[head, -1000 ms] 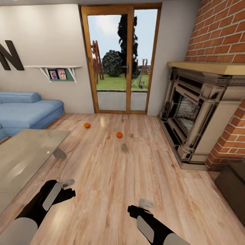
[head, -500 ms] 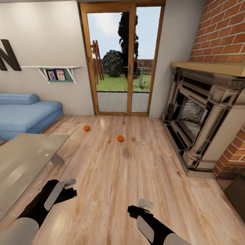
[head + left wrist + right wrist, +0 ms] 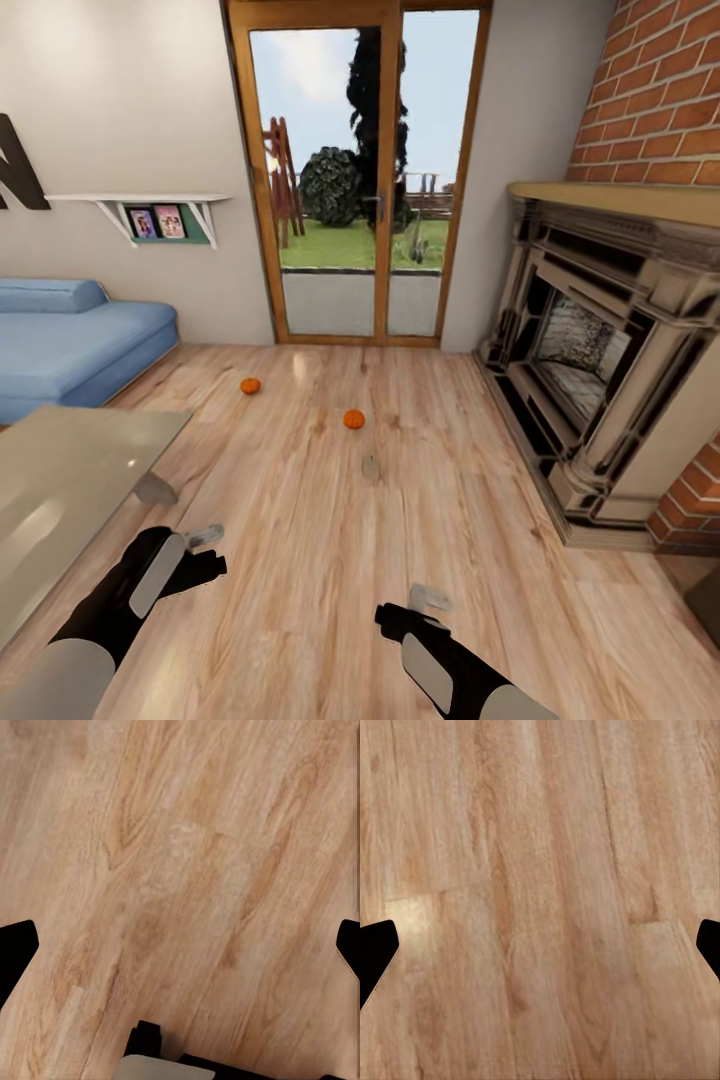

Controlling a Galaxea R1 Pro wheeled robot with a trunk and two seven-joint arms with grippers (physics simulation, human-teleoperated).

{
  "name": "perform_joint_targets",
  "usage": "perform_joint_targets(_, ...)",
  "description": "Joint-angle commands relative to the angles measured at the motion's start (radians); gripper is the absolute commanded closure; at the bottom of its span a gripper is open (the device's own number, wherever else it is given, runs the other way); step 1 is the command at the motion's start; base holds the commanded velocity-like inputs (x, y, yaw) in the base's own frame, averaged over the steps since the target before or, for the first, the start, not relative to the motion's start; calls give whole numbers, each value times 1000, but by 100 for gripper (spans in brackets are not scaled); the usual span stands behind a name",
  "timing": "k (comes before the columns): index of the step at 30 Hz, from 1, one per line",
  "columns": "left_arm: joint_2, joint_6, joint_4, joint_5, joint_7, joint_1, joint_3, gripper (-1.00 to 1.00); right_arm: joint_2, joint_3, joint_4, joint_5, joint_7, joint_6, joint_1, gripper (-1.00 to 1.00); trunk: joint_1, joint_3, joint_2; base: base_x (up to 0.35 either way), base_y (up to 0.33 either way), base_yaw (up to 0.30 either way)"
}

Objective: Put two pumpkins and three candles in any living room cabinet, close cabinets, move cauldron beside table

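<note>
Two orange pumpkins lie on the wood floor ahead, one (image 3: 250, 385) toward the sofa and one (image 3: 353, 419) near the middle. A short tan candle (image 3: 370, 467) stands just in front of the second pumpkin. The glass-topped table (image 3: 60, 480) fills the near left. My left gripper (image 3: 205, 537) (image 3: 180, 952) and right gripper (image 3: 430, 598) (image 3: 540, 945) hover low over bare floor, well short of the pumpkins. Both are open and hold nothing. A dark sliver of the cabinet (image 3: 708, 600) shows at the right edge. The cauldron is out of view.
A blue sofa (image 3: 70, 345) stands at the left wall behind the table. A large fireplace (image 3: 600, 360) with a brick surround lines the right side. Glass patio doors (image 3: 355, 190) close the far wall. Open floor runs between table and fireplace.
The whole view has shifted: pumpkins and candle sit lower in the picture and the fireplace further right, so the camera moved. Both arms hold the same pose.
</note>
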Motion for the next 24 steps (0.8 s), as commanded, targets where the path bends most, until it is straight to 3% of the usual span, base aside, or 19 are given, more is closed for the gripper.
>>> perform_joint_targets(1, 1, 2, -1, 10, 10, -1, -4, -100, -1, 8, -2, -4, -8, 4, -1, -100, 1, -1, -1, 335, 0, 0)
perform_joint_targets(6, 1, 2, -1, 11, 10, -1, -4, -100, -1, 8, -2, -6, -8, 4, -1, -100, 1, -1, -1, 335, 0, -3)
perform_joint_targets(14, 1, 2, -1, 11, 10, 0, -5, -100, 0, 7, -3, -7, -9, 5, -1, -100, 1, -1, -1, 335, 0, -145)
perform_joint_targets(24, 9, 2, -1, 11, 5, -1, 1, -100, -1, 8, -3, -3, -10, 7, -1, -100, 1, -1, -1, 335, 0, -11)
